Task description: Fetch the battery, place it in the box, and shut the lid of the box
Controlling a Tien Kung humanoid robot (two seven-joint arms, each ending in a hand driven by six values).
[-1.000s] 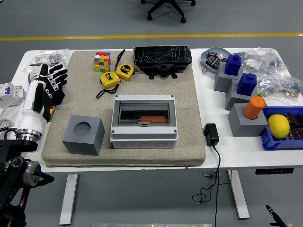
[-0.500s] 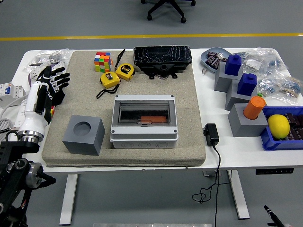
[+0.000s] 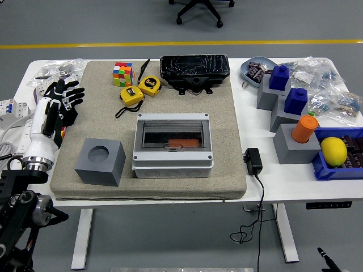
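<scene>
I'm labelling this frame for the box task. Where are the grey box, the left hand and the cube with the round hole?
grey box (image 3: 172,162): head view, front wall.
left hand (image 3: 58,103): head view, middle of the hand.
cube with the round hole (image 3: 101,161): head view, top face.

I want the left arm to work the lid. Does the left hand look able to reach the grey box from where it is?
Probably yes: the left hand hovers open at the mat's left edge, and only the low grey cube lies partly between it and the grey box.
</scene>
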